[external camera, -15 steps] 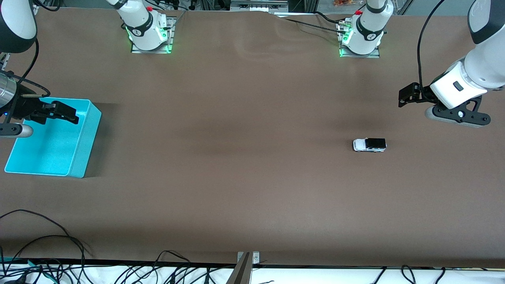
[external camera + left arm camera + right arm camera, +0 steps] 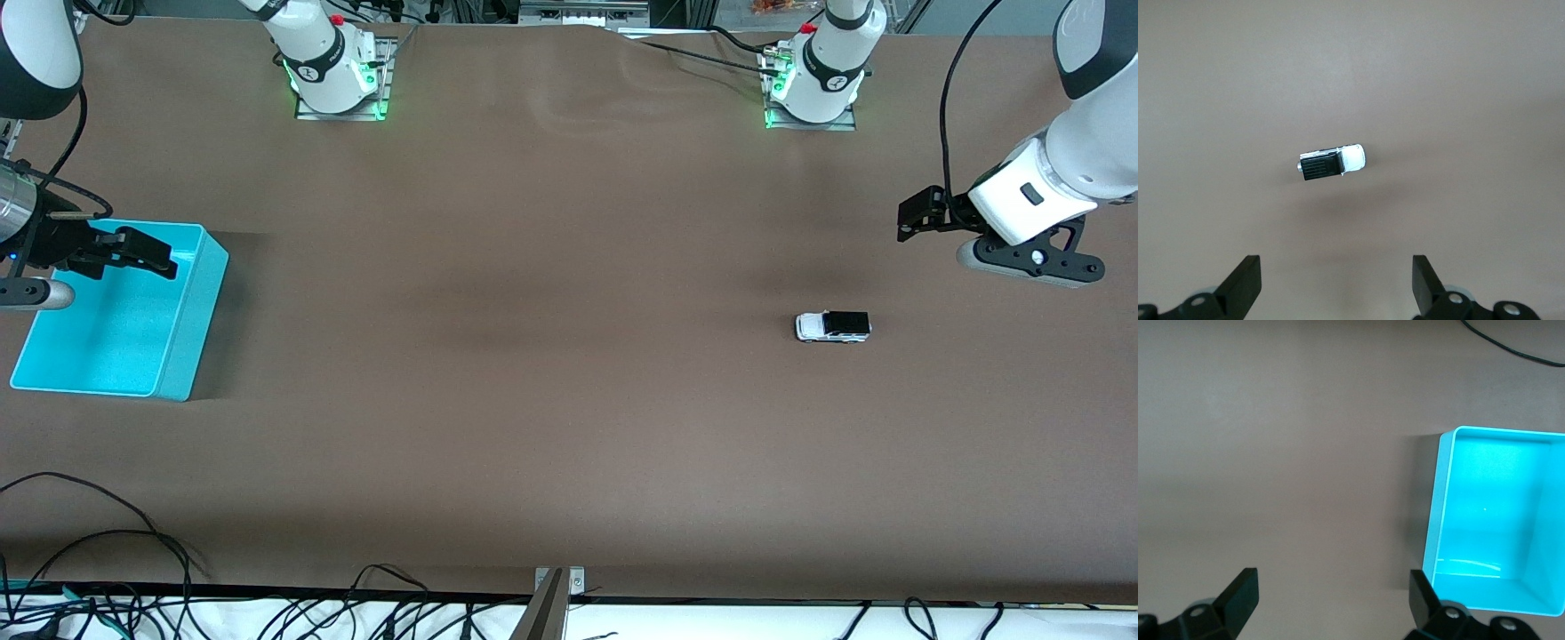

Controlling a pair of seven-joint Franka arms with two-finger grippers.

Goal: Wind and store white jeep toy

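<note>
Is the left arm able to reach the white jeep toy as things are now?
Probably yes. The left gripper hangs open above bare table beside the white jeep toy, and nothing lies between them.

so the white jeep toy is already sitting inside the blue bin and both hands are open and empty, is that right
Not quite. The white jeep toy sits on the bare table toward the left arm's end, as the front view shows; the blue bin holds nothing. The left hand and right hand are indeed open and empty.

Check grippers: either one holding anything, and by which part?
Nothing held. Left gripper is open, up over the table by the jeep, which sits untouched. Right gripper is open over the bin.
</note>
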